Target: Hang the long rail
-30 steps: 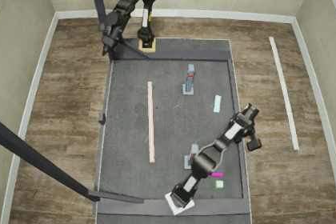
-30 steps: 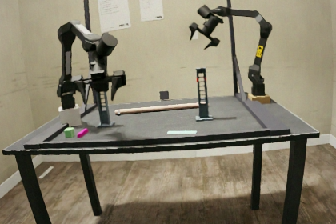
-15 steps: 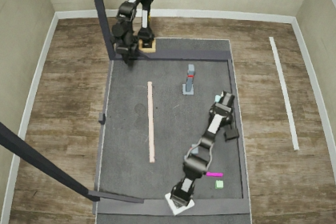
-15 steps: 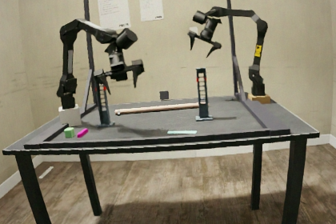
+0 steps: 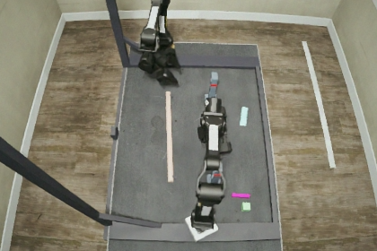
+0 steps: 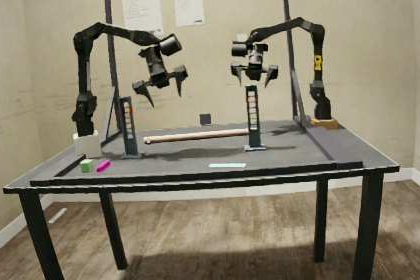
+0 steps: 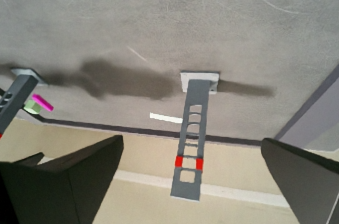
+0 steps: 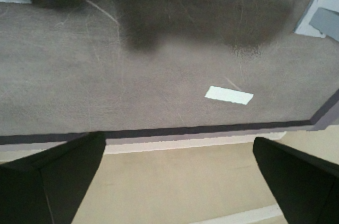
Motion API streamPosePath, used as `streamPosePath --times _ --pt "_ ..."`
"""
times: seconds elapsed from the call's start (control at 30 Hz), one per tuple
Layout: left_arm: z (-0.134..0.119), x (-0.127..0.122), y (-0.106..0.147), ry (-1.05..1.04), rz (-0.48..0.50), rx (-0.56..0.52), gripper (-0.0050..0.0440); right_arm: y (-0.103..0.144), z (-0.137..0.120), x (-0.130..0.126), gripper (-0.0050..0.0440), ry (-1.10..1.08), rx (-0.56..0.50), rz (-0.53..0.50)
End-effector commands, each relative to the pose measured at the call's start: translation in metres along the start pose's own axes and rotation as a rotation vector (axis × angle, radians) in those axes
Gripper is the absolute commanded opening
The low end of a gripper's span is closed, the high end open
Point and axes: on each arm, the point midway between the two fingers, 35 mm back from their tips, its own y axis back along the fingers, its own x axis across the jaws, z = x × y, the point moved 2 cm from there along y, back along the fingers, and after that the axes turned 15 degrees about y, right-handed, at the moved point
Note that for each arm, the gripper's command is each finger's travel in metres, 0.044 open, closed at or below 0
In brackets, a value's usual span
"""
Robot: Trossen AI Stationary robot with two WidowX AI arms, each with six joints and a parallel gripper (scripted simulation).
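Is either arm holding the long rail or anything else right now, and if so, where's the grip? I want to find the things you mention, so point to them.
Nothing is held. The left gripper (image 5: 172,75) (image 6: 254,84) (image 7: 191,143) and right gripper (image 5: 214,132) (image 6: 166,101) (image 8: 180,141) are both open and empty; the rail (image 5: 169,136) (image 6: 196,136) lies on the table (image 5: 140,193) (image 6: 176,167).
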Motion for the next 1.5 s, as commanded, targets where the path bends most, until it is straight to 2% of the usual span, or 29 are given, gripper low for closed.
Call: streamPosePath --times 0.0,0.07,0.17,0.4,0.7,1.23,1.37,1.47 --pt "-0.008 0.004 -0.029 -0.004 -0.003 0.134 0.044 0.031 0.028 -0.003 0.044 -0.049 -0.021 -0.007" --pt "-0.012 0.004 -0.047 -0.013 -0.021 0.219 0.044 0.042 0.054 0.007 0.044 -0.045 -0.047 0.041" --pt "-0.018 0.003 -0.069 -0.023 -0.041 0.317 0.044 0.058 0.079 0.018 0.044 -0.056 -0.056 0.078" --pt "-0.025 0.001 -0.097 -0.036 -0.069 0.444 0.044 0.09 0.118 0.052 0.044 -0.057 -0.037 0.171" --pt "-0.024 0.002 -0.1 -0.04 -0.072 0.454 0.044 0.106 0.128 0.079 0.044 -0.025 -0.002 0.263" --pt "-0.026 0.005 -0.095 -0.02 -0.057 0.448 0.044 0.106 0.128 0.076 0.044 -0.025 -0.005 0.264" --pt "-0.023 0.007 -0.099 0.026 -0.058 0.42 0.0344 0.097 0.135 0.076 0.0344 -0.077 -0.028 0.286" --pt "-0.015 0.008 -0.103 0.131 -0.059 0.354 0.0272 0.083 0.147 0.069 0.0272 -0.216 -0.089 0.298"
